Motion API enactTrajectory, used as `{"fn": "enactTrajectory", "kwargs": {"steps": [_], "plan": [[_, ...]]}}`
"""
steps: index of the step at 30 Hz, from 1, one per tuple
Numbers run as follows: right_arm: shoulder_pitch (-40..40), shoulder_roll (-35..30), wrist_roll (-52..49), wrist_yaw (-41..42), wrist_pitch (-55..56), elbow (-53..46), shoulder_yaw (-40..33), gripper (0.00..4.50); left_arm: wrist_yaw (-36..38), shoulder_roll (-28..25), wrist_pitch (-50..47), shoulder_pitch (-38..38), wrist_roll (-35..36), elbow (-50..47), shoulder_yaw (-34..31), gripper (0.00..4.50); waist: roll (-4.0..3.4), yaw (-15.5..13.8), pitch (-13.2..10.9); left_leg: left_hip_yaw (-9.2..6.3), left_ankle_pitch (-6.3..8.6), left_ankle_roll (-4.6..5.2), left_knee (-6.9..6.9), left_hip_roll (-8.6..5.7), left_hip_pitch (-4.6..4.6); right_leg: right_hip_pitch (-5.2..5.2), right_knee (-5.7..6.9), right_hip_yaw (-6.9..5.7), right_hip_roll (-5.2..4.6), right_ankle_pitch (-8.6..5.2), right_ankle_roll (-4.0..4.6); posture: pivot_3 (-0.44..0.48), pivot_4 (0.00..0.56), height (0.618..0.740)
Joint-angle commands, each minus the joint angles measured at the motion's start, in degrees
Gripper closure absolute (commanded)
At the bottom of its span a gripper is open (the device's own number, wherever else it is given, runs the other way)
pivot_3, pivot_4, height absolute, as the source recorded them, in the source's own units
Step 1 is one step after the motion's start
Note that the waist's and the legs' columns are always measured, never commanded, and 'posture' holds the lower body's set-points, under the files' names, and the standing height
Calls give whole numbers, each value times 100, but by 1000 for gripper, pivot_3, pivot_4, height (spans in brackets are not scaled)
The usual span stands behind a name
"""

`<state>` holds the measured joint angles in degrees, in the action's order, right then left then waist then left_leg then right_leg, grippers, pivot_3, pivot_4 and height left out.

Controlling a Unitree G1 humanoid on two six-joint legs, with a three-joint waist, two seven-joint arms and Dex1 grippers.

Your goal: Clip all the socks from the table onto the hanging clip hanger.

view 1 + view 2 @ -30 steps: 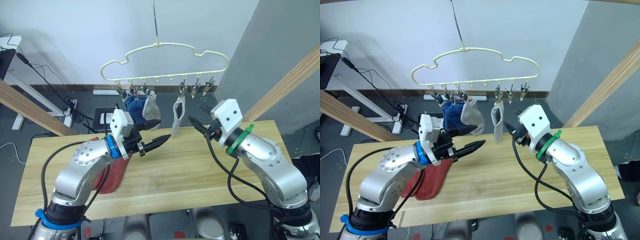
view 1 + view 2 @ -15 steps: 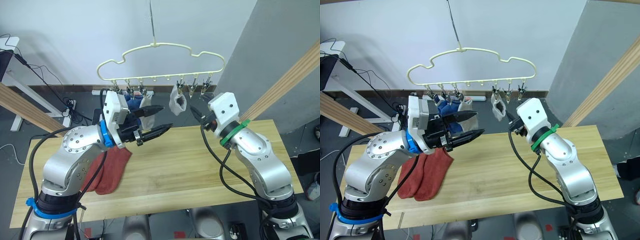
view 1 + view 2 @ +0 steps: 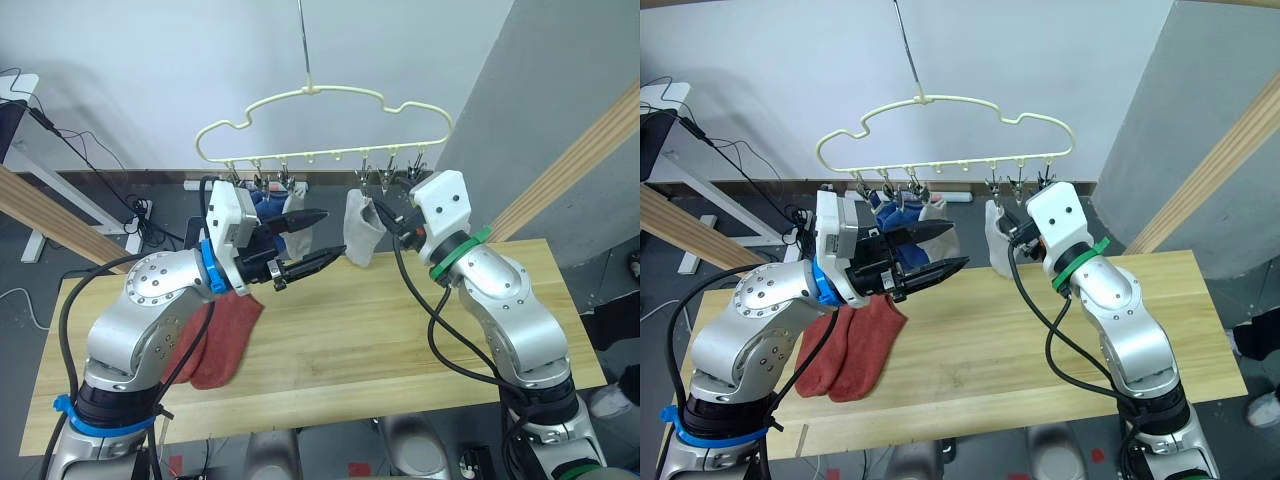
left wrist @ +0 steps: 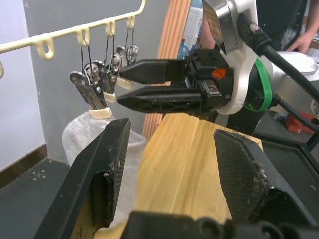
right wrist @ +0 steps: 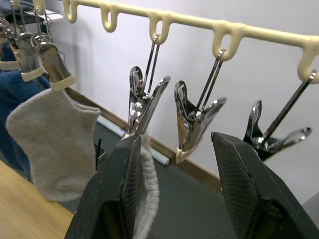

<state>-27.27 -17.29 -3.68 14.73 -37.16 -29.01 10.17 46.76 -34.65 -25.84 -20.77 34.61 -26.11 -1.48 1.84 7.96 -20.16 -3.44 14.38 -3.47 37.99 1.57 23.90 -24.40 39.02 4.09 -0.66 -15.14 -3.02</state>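
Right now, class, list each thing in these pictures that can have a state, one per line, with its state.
Clip hanger: hanging by its hook.
Blue socks: clipped on.
Grey socks: both clipped on.
Rust-red socks: lying flat on the table.
Left tool: open, empty.
Right tool: open beside a clipped grey sock.

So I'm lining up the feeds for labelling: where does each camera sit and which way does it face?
Left and right eye views: on the head, looking forward and down at the pale wooden plank table, both arms, and the cream-yellow cloud-outline clip hanger.
Left wrist view: along the open left claw toward the right claw.
Right wrist view: along the open right claw at metal clips.
Shared by both wrist views: the light grey knit sock.
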Motion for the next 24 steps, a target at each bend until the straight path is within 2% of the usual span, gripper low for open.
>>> {"fn": "enactTrajectory", "kwargs": {"steps": [1,12,24], "plan": [[-153,16,89,47,288,-3,-28,2168,5,32,107,-67,-59,-71,3,1556,0,0,0,0,0,0,0,0,0,0,0,0,0,0,0,-211,284,737],[-296,-4,173,336,766,296,135,2168,27,127,126,-151,-182,-22,66,1556,0,1,0,0,0,0,1,0,0,0,2,-1,-1,1,2,-210,287,737],[-318,83,610,106,616,379,91,2168,5,181,162,-138,-258,-16,129,1556,0,1,0,-1,0,0,3,1,0,0,5,-1,-2,2,3,-211,287,737]]}}
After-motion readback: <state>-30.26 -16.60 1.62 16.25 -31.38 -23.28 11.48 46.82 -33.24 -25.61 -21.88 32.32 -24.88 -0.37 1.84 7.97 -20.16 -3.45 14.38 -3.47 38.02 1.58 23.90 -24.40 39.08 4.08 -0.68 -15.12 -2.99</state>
